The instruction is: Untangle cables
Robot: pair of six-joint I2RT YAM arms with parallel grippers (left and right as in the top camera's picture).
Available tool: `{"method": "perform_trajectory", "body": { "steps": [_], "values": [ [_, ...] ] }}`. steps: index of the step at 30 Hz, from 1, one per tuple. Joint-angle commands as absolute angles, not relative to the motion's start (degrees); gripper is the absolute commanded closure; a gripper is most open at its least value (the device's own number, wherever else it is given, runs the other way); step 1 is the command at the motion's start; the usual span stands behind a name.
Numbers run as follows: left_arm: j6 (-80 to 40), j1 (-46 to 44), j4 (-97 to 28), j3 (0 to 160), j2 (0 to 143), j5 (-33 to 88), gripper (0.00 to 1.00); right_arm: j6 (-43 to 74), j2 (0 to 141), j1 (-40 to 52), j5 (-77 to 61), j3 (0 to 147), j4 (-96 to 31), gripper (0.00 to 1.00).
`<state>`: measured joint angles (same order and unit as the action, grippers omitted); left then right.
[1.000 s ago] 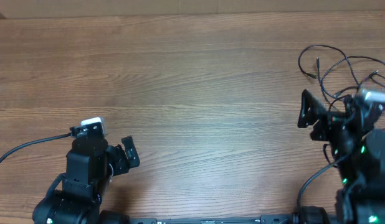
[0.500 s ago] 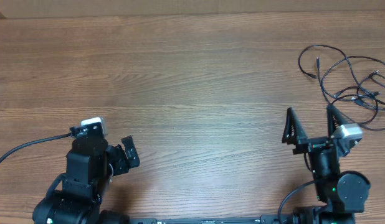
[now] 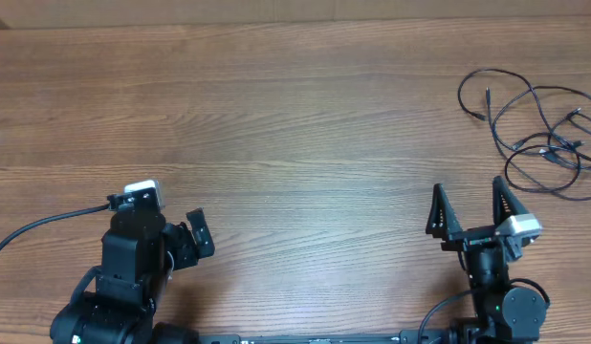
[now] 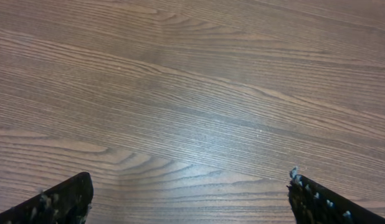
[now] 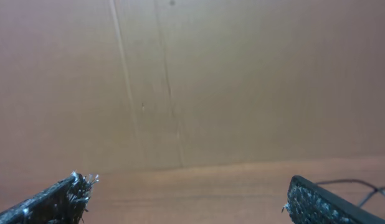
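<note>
The cables are thin black wires with small plug ends, lying in a loose tangle at the far right of the wooden table. My right gripper is open and empty near the front right, well short of the tangle. In the right wrist view its gripper is wide apart, with a bit of cable at the right edge. My left gripper rests at the front left, far from the cables. In the left wrist view it is open over bare wood.
A brown cardboard wall stands behind the table's far edge. A thick black arm cable runs off the front left.
My right arm has pulled back from the tangle toward the front edge, open and empty. The cables lie fully uncovered. The left arm has not moved.
</note>
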<state>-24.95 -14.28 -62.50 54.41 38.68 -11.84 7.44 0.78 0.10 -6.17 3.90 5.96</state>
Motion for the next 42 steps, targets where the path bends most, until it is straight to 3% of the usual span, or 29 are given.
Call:
{"method": "perform_trajectory", "body": {
  "steps": [1, 10, 42],
  "values": [
    [-24.9, -14.7, -62.4, 54.1, 38.6, -12.2, 0.00, 6.9, 0.1, 0.4, -6.5, 1.8, 6.1, 0.00],
    [-24.9, -14.7, -62.4, 54.1, 38.6, -12.2, 0.00, 2.5, 0.1, 0.7, -7.4, 0.4, -4.5, 0.00],
    [-24.9, -14.7, -62.6, 54.1, 38.6, -12.2, 0.00, 1.7, 0.2, 0.7, -7.6, 0.4, -4.2, 0.00]
  ]
}}
